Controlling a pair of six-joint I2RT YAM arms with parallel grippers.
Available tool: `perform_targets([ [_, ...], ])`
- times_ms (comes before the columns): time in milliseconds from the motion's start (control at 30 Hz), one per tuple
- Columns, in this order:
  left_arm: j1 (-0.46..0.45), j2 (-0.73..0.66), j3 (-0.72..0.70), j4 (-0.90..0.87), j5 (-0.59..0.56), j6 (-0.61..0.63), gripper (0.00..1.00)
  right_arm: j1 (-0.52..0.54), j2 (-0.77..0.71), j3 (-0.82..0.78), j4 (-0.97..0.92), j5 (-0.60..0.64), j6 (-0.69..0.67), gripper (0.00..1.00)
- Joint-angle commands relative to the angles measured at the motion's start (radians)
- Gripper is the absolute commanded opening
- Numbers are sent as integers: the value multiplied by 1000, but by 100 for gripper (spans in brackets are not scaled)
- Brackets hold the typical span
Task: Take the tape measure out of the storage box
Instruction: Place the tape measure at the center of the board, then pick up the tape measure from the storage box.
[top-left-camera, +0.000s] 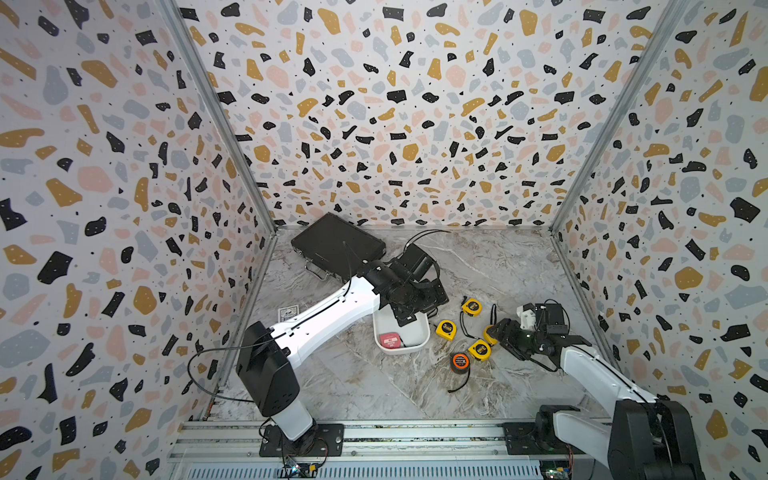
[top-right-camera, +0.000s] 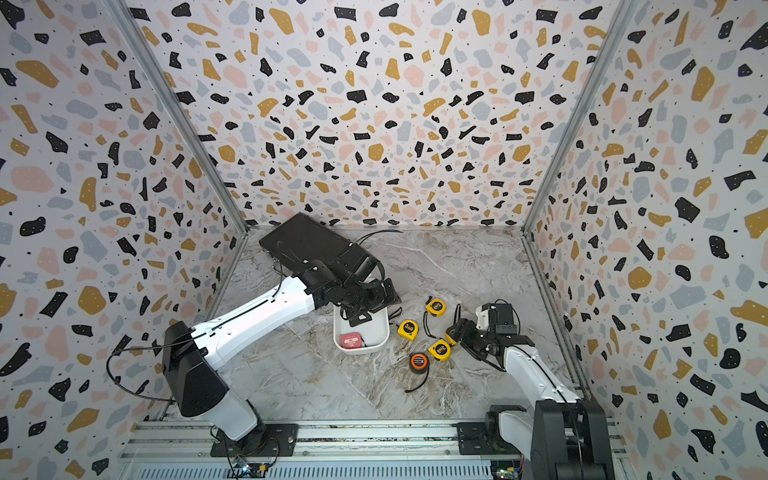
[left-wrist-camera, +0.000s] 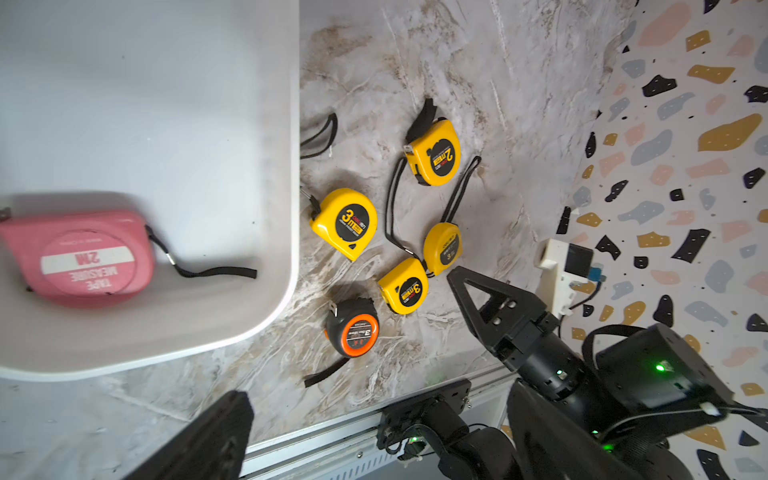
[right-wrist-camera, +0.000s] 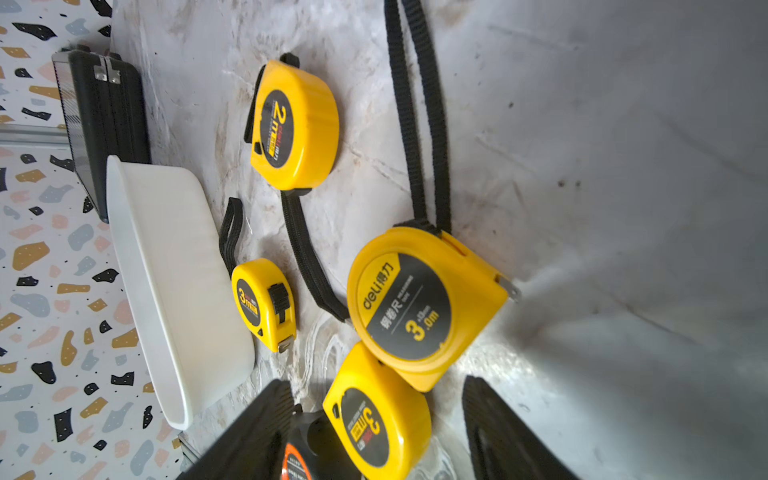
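Emptying stage: pink tape measure (left-wrist-camera: 79, 257) alone at storage box (left-wrist-camera: 166, 104) near end.
Right gripper (right-wrist-camera: 376, 386): jaws apart, empty.
Left gripper (top-left-camera: 409, 318): wide open, empty — next, descend and close on it.

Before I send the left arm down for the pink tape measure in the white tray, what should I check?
1. Pink plastic tape measure lies flat inside the white low-walled plastic storage box: ok.
2. Its black strap lies wholly inside the box: ok.
3. Left gripper open, holding nothing: ok.
4. Left gripper centred over the pink tape measure: not ok; it hangs over the box's far end.
5. Right gripper clear of the box, beside the yellow tape measures: ok.
6. Right gripper's jaws apart, holding nothing: ok.
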Motion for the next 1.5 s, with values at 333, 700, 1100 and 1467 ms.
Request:
perform_targets([
  [333,10,135,14,-211,-158,266,100,-3,-82,117,-186,-58,-58,80],
  [700,12,232,-5,-215,-259,372,99,18,-78,187,-267,-137,-87,86],
  [1100,23,300,-35,-195,-303,450,97,35,-30,222,-251,-161,-69,89],
  [1467,21,277,-117,-150,-313,345,97,40,-8,230,-245,-169,-66,90],
])
